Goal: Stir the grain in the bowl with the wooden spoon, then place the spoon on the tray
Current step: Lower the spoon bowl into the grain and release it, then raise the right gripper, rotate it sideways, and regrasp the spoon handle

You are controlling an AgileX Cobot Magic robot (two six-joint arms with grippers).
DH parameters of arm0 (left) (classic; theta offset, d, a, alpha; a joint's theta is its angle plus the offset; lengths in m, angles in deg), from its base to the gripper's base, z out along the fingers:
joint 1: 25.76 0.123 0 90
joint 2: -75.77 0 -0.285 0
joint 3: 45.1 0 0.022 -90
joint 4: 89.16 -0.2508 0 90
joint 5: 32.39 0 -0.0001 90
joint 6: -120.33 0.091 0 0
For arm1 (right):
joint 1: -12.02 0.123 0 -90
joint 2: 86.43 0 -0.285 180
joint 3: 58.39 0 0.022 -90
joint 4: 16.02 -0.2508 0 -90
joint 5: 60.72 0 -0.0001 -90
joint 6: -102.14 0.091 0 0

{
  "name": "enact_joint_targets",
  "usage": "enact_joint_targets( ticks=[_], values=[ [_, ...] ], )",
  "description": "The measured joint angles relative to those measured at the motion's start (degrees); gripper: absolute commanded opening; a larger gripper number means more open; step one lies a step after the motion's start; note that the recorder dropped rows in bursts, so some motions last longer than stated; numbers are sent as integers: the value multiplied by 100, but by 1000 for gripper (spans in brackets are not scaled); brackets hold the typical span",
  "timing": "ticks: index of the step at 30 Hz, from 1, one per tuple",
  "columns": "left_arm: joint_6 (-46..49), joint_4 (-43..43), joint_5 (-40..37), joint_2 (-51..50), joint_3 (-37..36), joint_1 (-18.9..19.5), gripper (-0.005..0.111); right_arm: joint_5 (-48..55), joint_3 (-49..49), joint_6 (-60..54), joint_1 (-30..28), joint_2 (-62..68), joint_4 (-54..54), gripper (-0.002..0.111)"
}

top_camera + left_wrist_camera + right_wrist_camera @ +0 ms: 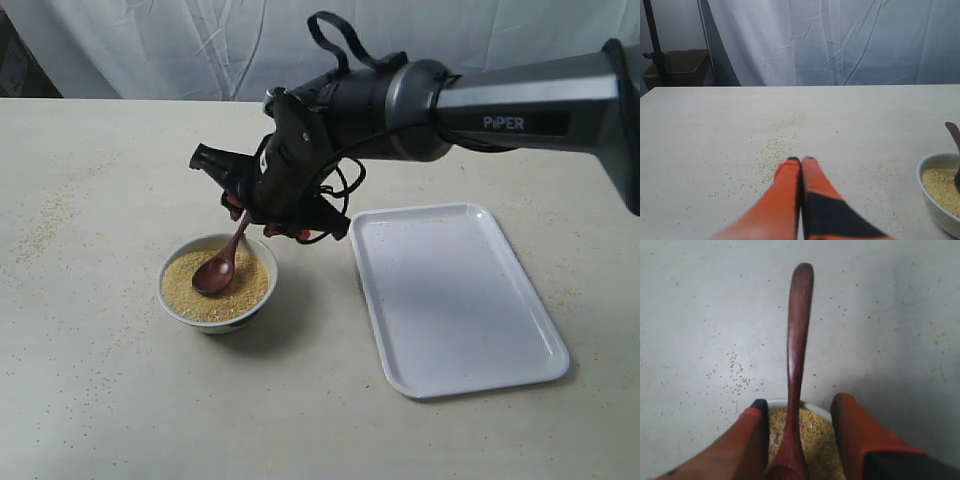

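One bowl (165, 290), one wooden spoon (217, 272), one heap of grain (240, 293), and one tray (455, 300) at the bowl's 3 o'clock. One counter (100, 400). Two grippers: the left gripper (801, 161) and the right gripper (801, 400). One arm (520, 100) shows in the exterior view. One cardboard box (682, 65).

You have a wooden spoon (796, 355), dark and smoothly polished, lying in dry, sandy grain (245, 290). The bowl (163, 290) looks like glazed ceramic, and the tray (455, 300) like smooth, faintly glossy white plastic. Your surface (100, 400) is pale and matt. Creased cloth (840, 40) hangs behind.
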Motion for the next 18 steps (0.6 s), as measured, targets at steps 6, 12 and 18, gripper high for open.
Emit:
enact_joint_targets(
  ticks=[6,12,18],
  values=[
    [0,0,0,0,0,0,0,250,0,-2718,0,-534,-13,25],
    [0,0,0,0,0,0,0,574,9,-4253,0,-711,797,0],
    [0,0,0,0,0,0,0,-212,-67,-4302,-39,-790,1541,0]
  ],
)
